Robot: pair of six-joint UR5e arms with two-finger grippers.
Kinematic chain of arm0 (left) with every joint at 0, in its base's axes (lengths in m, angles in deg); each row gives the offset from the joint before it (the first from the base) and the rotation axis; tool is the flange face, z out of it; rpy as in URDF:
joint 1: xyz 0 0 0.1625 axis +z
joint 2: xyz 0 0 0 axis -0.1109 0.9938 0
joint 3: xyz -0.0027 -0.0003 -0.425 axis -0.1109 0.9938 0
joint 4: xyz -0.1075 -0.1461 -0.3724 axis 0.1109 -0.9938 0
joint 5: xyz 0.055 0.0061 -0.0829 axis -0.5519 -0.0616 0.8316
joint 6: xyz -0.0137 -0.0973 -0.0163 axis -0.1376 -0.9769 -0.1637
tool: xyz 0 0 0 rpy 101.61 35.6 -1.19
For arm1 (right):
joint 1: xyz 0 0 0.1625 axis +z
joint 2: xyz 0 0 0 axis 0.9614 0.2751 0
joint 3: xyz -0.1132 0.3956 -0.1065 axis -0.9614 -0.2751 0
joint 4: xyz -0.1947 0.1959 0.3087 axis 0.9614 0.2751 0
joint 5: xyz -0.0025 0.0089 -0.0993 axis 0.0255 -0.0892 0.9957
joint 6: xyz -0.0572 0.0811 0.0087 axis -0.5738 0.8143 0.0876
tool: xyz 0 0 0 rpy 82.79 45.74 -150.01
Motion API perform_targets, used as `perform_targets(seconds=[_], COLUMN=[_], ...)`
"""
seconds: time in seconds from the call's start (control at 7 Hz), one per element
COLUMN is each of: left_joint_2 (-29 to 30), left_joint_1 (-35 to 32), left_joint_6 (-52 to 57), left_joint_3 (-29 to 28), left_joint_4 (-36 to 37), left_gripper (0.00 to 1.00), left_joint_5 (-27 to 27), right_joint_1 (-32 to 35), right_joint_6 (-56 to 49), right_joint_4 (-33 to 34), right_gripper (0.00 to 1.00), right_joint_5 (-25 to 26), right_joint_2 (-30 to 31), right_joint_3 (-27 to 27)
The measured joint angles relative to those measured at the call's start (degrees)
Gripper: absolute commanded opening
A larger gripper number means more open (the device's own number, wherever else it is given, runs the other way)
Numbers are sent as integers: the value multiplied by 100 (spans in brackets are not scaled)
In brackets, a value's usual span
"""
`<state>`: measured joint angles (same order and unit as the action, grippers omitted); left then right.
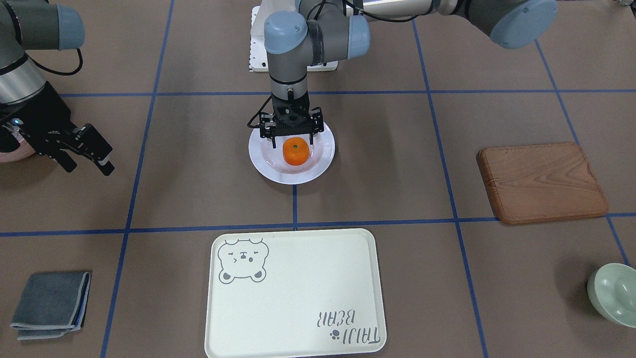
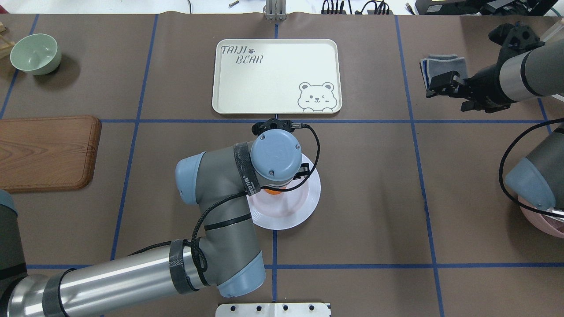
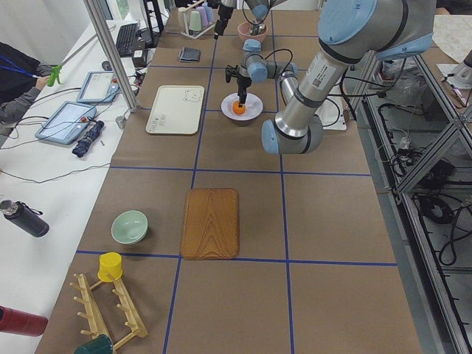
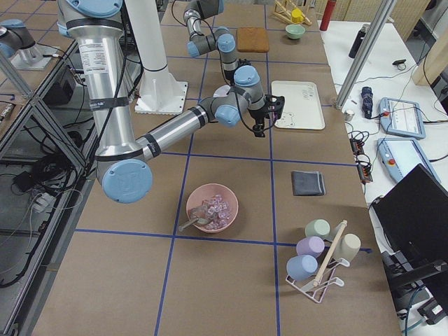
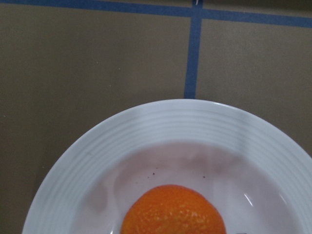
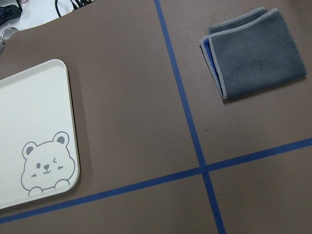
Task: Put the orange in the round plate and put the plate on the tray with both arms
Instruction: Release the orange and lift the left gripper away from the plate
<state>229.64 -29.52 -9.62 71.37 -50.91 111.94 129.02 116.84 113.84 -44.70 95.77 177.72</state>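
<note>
The orange (image 1: 296, 152) lies in the sunken centre of the white round plate (image 1: 268, 169), which stands on the brown table mid-way between robot and tray. My left gripper (image 1: 292, 144) hangs straight down over it, open, fingers spread wider than the fruit. In the left wrist view the orange (image 5: 173, 210) and the ridged plate rim (image 5: 146, 126) fill the lower half. The cream bear tray (image 1: 298, 278) lies beyond the plate with nothing on it. My right gripper (image 1: 88, 166) hovers open off to the side, over bare table near the grey cloth, holding nothing.
A brown wooden board (image 1: 541, 181) and a pale green bowl (image 1: 613, 293) lie on my left side. A folded grey cloth (image 1: 49, 303) and a pink bowl (image 2: 537, 218) are on my right side. A cup rack (image 4: 318, 259) stands at the right end.
</note>
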Motion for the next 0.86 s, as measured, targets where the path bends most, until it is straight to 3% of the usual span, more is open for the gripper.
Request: perform_targets(seconds=[0.14,0.43,0.86], left_joint_2=[-137,-818,-2050], left_joint_1=[-280,-1281,-3071], left_joint_6=[328,1483,4313], left_joint_3=[416,1140,1400], left_joint_4=[115,413,501], left_gripper=[97,97,98], left_joint_5=[168,1078,2109], right_joint_1=[-28,-266,-1473], right_joint_6=[105,734,2635], right_joint_4=[0,0,-300], right_gripper=[100,100,100], right_joint_5=[2,180,1622], right_joint_2=[-23,-37,-27], right_joint_3=[41,326,823])
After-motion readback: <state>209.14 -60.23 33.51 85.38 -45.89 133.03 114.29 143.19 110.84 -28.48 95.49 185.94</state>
